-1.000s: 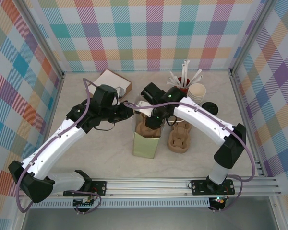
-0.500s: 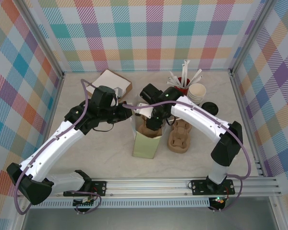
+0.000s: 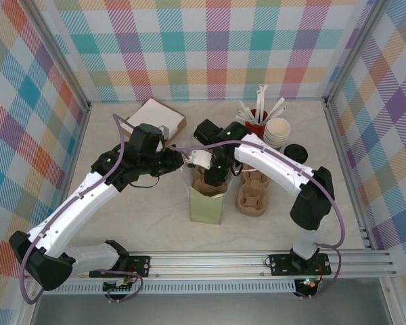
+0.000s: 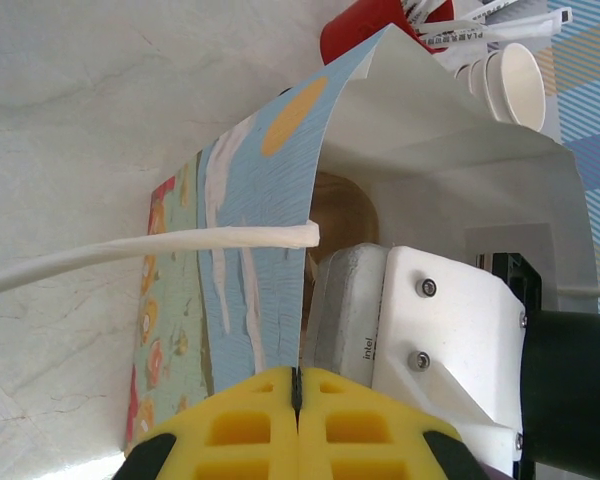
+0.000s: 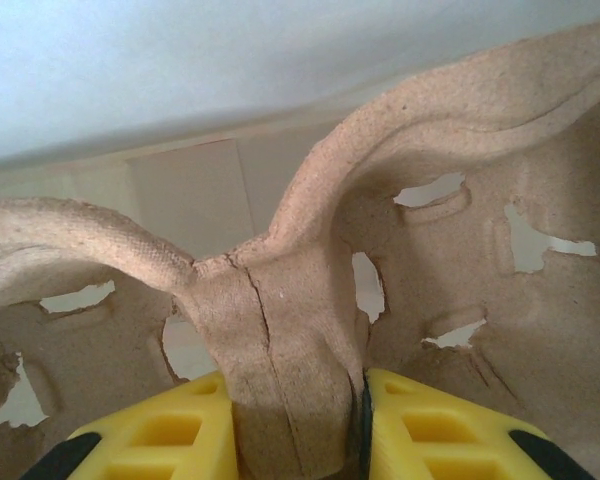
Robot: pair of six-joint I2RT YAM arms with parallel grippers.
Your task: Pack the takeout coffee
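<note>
Left fingers are pressed shut on the rim of the paper bag at the centre of the table. Right fingers clamp the middle ridge of a pulp carrier inside the bag. Nested cream paper cups stand at 2 o'clock, beside the red straw cup; no green side is discernible.

Pastel plaid walls stand at 9, 12 and 3 o'clock around a cream marbled tabletop; metal rail at 6.
</note>
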